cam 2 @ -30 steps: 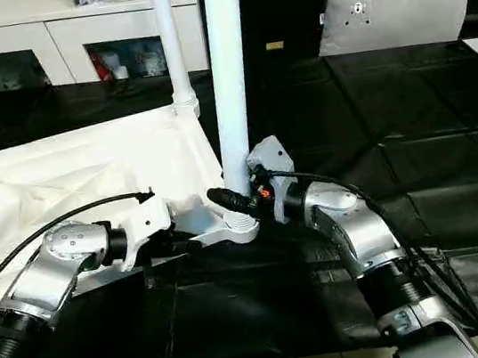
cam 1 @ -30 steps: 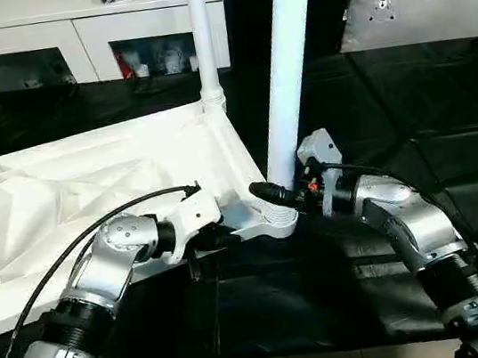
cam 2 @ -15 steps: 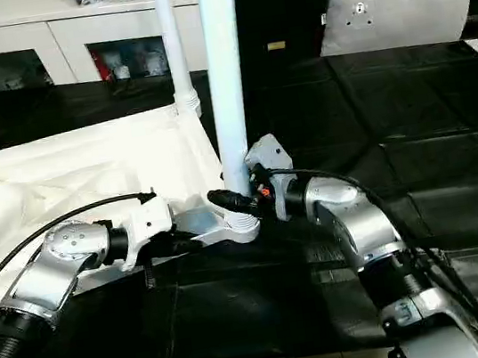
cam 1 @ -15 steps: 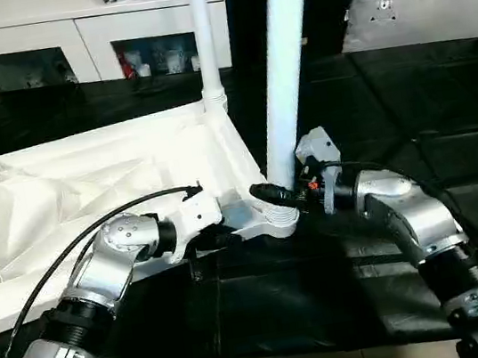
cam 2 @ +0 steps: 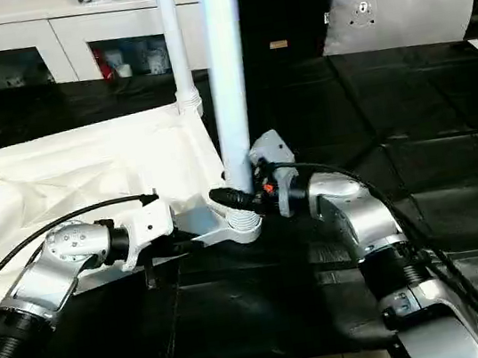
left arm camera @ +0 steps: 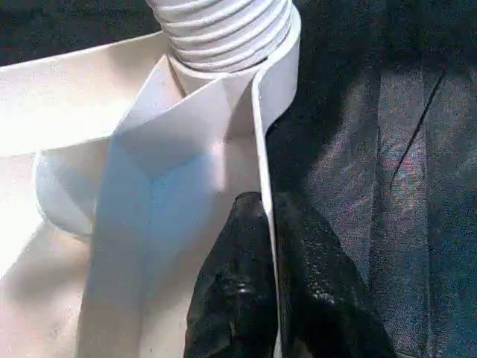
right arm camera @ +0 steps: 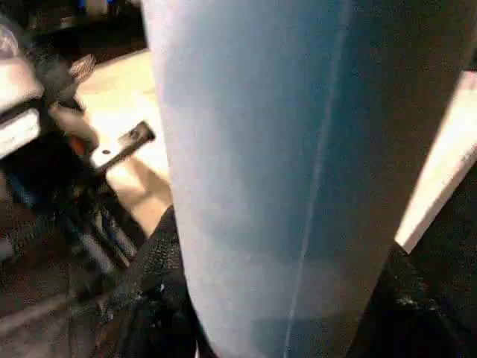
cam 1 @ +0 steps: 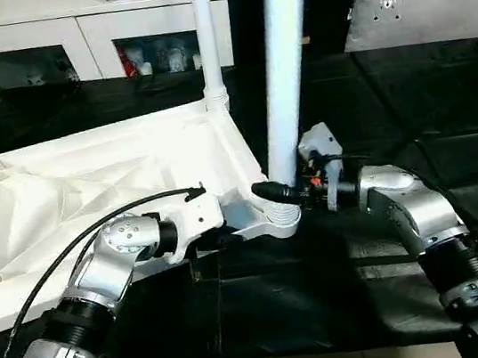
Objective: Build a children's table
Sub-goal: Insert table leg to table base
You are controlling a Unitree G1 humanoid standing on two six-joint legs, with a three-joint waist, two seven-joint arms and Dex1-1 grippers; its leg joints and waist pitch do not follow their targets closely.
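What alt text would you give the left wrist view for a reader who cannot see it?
The left gripper pinches the thin white rim of the upturned table top, one black finger on each side. Just beyond, a ribbed leg end sits in the corner socket, over a black mat.

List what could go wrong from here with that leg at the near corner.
1. The right gripper holds the near leg only at its base, by the ribbed socket; the tall leg could lean and bind or pop out.
2. The left gripper pinches just the thin rim of the tabletop; that grip may slip, letting the top shift on the black mat.
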